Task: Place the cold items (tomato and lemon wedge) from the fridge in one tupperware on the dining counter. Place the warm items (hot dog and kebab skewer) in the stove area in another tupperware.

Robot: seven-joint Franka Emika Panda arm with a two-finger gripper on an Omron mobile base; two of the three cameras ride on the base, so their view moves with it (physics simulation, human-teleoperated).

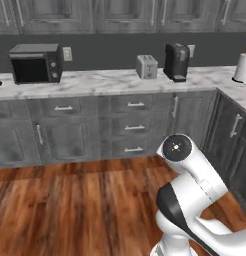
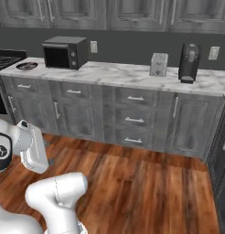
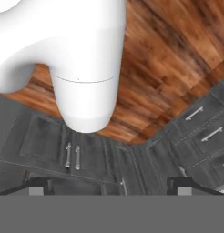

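Gripper point(image 3: 109, 185) spread wide, grasping nothing, fingertips point(image 3: 38, 185) pointed over wood floor point(image 3: 168, 50) at grey cabinet doors point(image 3: 73, 154). Stove point(image 2: 4, 61) at far left beside marble worktop point(image 2: 128, 73) carrying microwave point(image 2: 64, 52), toaster point(image 2: 158, 64), coffee machine point(image 2: 188, 62).

microwave point(image 2: 64, 52) 1 | toaster point(image 2: 159, 64) 1 | coffee maker point(image 2: 188, 62) 1 | paper towel roll point(image 1: 242, 68) 1

I see the marble counter point(image 1: 110, 82) along the back wall, carrying a microwave point(image 1: 36, 62) at left, a toaster point(image 1: 146, 66) beside a black coffee maker point(image 1: 176, 61), and a paper towel roll point(image 1: 242, 67) far right; my arm point(image 1: 195, 200) rises over the wood floor point(image 1: 75, 200)
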